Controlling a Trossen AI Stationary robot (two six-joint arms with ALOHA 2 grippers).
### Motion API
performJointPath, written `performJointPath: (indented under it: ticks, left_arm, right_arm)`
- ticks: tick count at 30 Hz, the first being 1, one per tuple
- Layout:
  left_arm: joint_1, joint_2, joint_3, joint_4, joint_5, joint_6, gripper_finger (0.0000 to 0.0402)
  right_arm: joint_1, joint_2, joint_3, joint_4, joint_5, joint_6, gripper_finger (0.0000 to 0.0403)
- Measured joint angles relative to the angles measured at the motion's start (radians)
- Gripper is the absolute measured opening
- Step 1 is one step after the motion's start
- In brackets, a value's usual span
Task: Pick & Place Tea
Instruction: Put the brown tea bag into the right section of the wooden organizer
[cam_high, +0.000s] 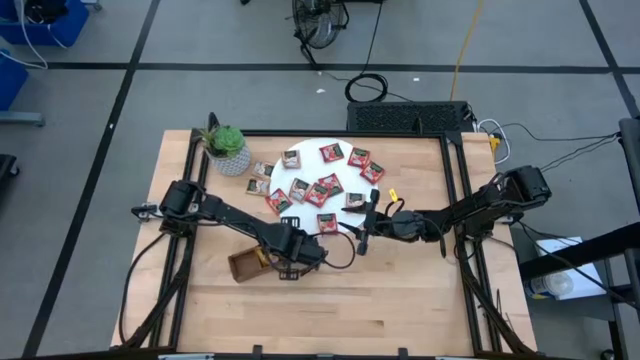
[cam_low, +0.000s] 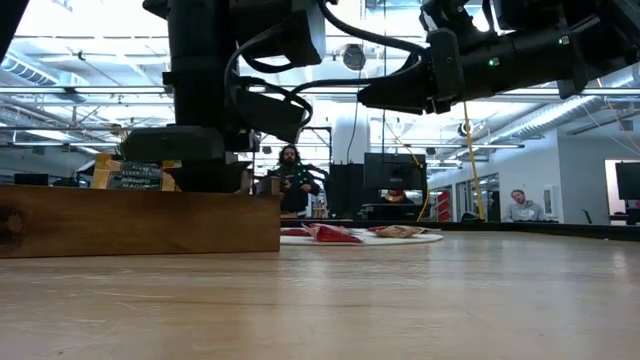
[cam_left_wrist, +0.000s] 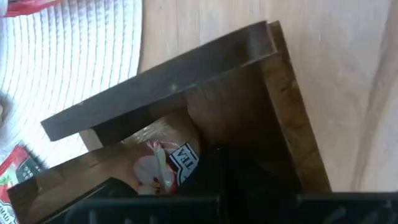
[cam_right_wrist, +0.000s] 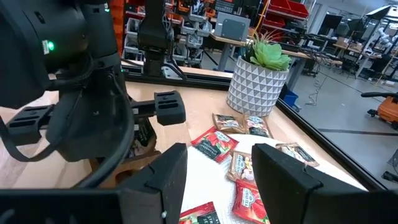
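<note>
Hovering open-jawed just off the disc (cam_high: 325, 180), the right gripper (cam_high: 366, 222) sits nearest the sachets (cam_high: 322, 192) on it, while the left gripper (cam_high: 290, 252), closed, is at the tray (cam_high: 243, 266).

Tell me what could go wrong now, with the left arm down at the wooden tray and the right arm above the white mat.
1. The left gripper sits shut, low in the wooden tray by a sachet; lifting out could drag that sachet or shift the tray.
2. The right gripper hangs open at the edge of the white mat, close to the left arm; the two may collide.
3. Sachets overlap on the mat, so two may be taken together.
</note>
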Motion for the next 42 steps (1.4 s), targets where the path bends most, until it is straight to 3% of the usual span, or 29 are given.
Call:
performJointPath:
  ticks: [9, 15, 20, 29, 38, 42]
  left_arm:
    - [-0.027, -0.001, 0.001, 0.004, 0.062, 0.116, 0.0003]
    - [-0.036, -0.003, 0.002, 0.006, 0.222, 0.203, 0.0005]
    - [-0.038, -0.003, 0.003, 0.003, 0.245, 0.254, 0.0003]
    - [-0.049, 0.000, 0.094, -0.084, 0.192, 0.259, 0.0010]
    - [-0.075, -0.006, 0.193, -0.198, -0.034, 0.259, 0.0014]
    - [-0.068, -0.116, 0.173, -0.123, -0.045, 0.266, 0.0004]
  right_arm:
    - [0.000, 0.000, 0.000, 0.005, 0.000, 0.008, 0.0164]
    - [0.000, 0.000, 0.000, 0.008, 0.000, 0.016, 0.0164]
    - [0.000, 0.000, 0.000, 0.008, 0.000, 0.016, 0.0164]
    - [0.000, 0.000, 0.000, 0.007, 0.000, 0.016, 0.0164]
    - [0.000, 0.000, 0.000, -0.009, 0.000, 0.007, 0.0164]
    - [0.000, 0.000, 0.000, -0.070, 0.006, 0.000, 0.0164]
